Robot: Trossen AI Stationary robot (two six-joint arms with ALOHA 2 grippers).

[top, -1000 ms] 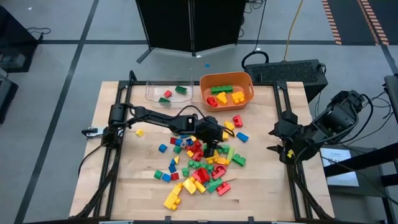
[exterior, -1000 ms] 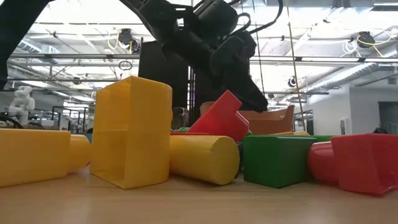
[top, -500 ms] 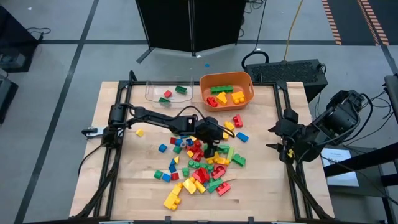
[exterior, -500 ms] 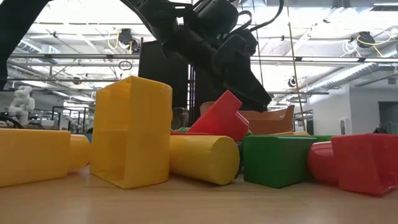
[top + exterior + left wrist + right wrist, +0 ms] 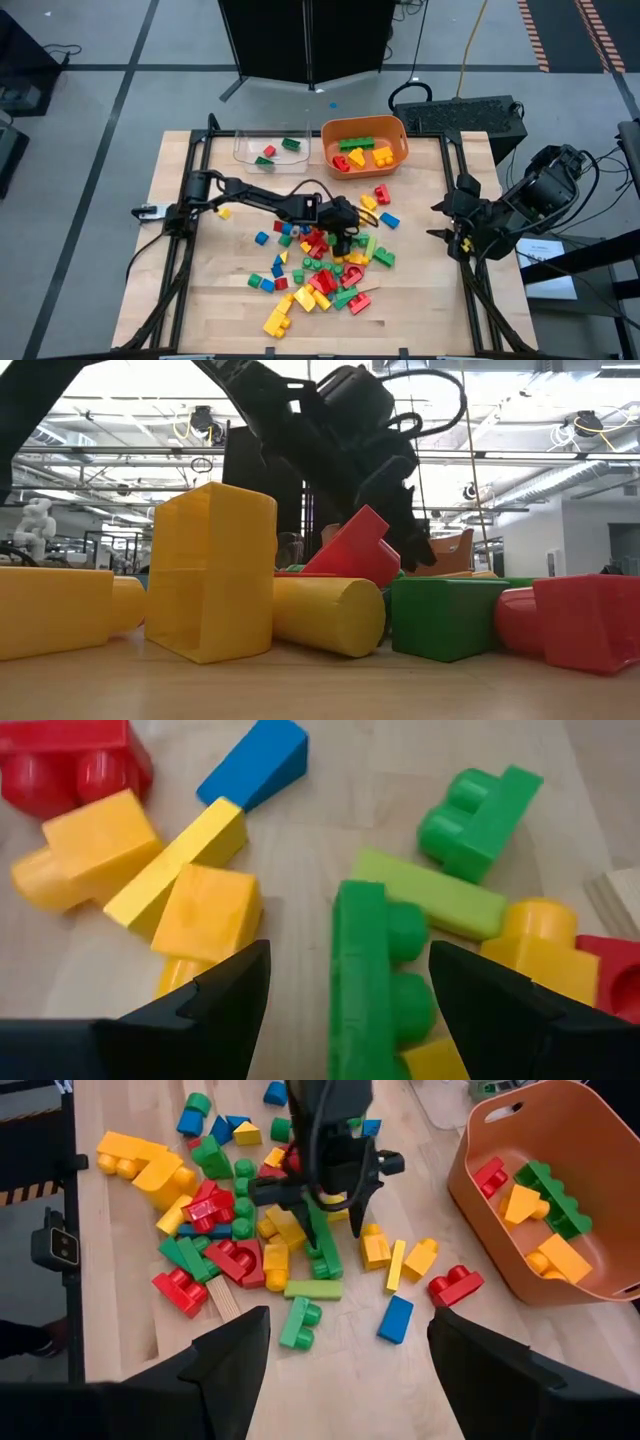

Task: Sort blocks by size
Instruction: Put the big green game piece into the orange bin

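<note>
The blocks (image 5: 320,265) lie in a loose red, yellow, green and blue pile on the wooden table (image 5: 200,290). My left gripper (image 5: 345,240) is low over the pile's far side, slanting down and open. In the left wrist view its fingers stand on either side of a long green studded brick (image 5: 375,980) that lies flat on the table; whether they touch it, I cannot tell. The right wrist view shows the same gripper (image 5: 325,1230) over that brick (image 5: 322,1255). My right gripper (image 5: 350,1330) waits open, raised at the table's right edge (image 5: 450,232).
An orange tub (image 5: 400,150) at the far edge holds several blocks. A clear tray (image 5: 245,150) to its left holds a few small ones. Yellow blocks (image 5: 195,870), a light green bar (image 5: 440,895) and a green brick (image 5: 480,810) crowd the left gripper. Bare wood lies left of the pile.
My left gripper has come down toward the blocks at the far side of the pile and has turned a little at the wrist. The blocks lie as before.
</note>
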